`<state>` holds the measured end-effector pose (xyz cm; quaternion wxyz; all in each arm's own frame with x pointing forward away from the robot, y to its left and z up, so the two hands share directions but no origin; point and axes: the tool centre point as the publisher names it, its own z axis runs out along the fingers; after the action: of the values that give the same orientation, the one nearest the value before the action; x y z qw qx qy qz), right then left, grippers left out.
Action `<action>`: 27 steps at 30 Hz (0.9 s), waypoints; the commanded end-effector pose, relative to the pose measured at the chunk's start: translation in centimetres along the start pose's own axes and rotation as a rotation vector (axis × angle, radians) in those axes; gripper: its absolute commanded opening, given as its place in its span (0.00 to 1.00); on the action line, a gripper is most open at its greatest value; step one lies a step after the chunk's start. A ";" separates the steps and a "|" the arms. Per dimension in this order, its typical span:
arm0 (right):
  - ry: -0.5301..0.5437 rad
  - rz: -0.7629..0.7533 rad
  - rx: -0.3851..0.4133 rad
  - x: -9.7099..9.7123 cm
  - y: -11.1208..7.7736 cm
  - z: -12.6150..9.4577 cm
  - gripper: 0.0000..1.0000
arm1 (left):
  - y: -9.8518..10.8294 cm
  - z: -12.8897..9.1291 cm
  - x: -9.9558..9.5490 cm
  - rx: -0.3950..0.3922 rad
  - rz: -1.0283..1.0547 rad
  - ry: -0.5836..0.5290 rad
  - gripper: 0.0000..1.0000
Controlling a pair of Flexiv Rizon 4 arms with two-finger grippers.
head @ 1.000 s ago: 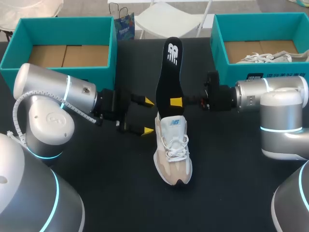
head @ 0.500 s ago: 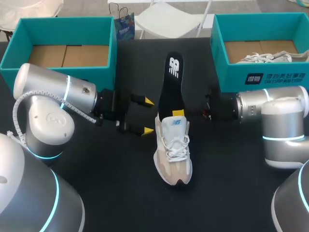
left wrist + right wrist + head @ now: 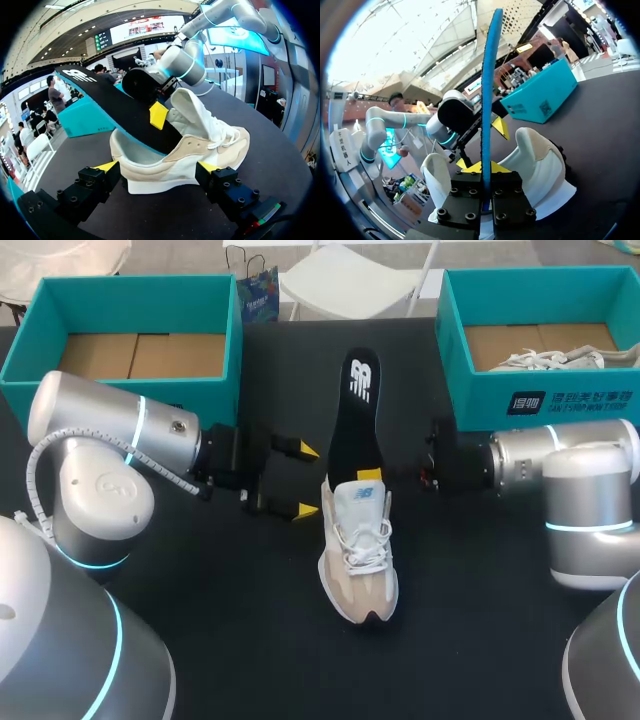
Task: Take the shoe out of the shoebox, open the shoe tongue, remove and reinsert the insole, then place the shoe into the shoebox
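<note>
You had the beige-and-white shoe standing upright on its sole near the middle of the black worktop. It was outside both boxes, with its toe pointing toward the robot and its heel away. The black insole was partly out: one end sat inside the shoe's opening, and the rest slanted up and back past the heel.

Your R hand came in from the right at heel level and was clamped on the insole just above the shoe's collar. In the right wrist view the insole showed edge-on, rising straight up from between the two fingers of the R hand. A yellow tip pressed on each face, and the shoe sat just below and ahead.

Your L hand was on the other side of the shoe, fingers spread wide and gripping nothing. In the left wrist view the L hand framed the side of the shoe, one tip near the heel and one near the forefoot. I couldn't tell whether either tip touched it. The insole angled out above.

A teal left shoebox sat at the far left corner. A teal right shoebox sat at the far right, with a second shoe inside.
</note>
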<state>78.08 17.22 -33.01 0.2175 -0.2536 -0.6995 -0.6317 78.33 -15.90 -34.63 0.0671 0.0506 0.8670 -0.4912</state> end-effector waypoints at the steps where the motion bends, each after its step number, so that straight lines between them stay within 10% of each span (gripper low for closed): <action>1: 0.012 0.007 0.015 -0.5 -0.4 0.3 0.00 | -0.1 0.1 0.0 -0.003 0.001 0.001 1.00; 4: -0.029 -0.081 0.000 1.5 2.2 -1.6 0.00 | -0.1 0.1 0.0 -0.003 0.001 0.001 1.00; 5: 0.043 0.009 0.029 0.4 0.1 -0.3 0.00 | -0.1 0.1 0.0 -0.003 0.001 0.001 1.00; 27: 0.015 -0.018 0.044 0.8 0.6 0.0 0.00 | -0.1 0.1 0.0 -0.003 0.001 0.001 1.00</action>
<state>77.84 17.13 -31.92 0.2221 -0.2380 -0.7132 -0.6208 78.32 -15.90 -34.62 0.0671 0.0506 0.8670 -0.4912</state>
